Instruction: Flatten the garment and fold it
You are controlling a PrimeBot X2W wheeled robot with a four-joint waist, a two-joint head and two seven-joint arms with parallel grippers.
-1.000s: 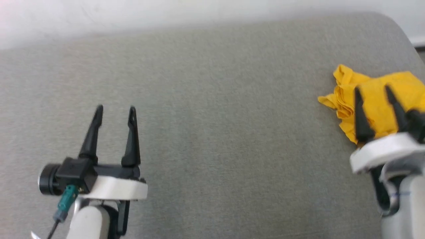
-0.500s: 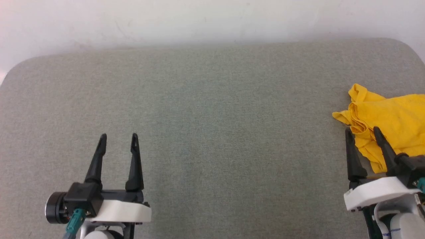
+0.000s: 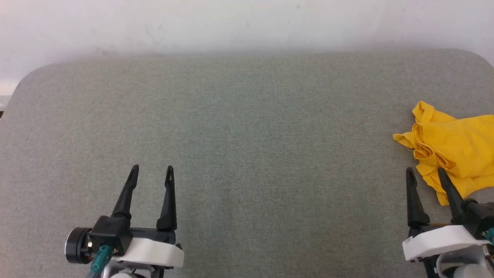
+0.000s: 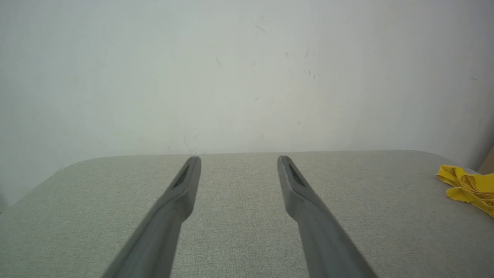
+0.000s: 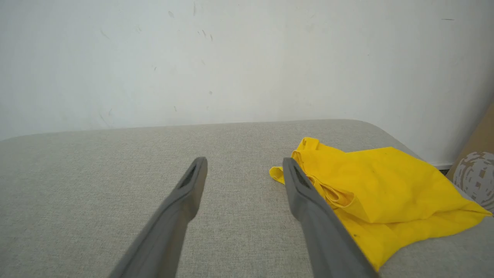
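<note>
Now | left claw [image 3: 152,167] spread, empty | right claw [image 3: 425,170] likewise | garment [image 3: 459,143] crumpled on surface [image 3: 247,116]

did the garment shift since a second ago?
No. The garment sits the same by the far right corner of the table; the camera moved.

Left tool [image 3: 152,168]: two long black fingers [image 3: 124,197], tapering to narrow slotted tips.
Right tool [image 3: 425,170]: the same black pair.
Wrist collars [image 3: 154,251]: glossy white, rounded plates.
Camera block [image 3: 110,233]: black box with a round, silver-rimmed barrel [image 3: 76,251].
Connector [image 3: 99,258]: teal plug under the left camera block.
</note>
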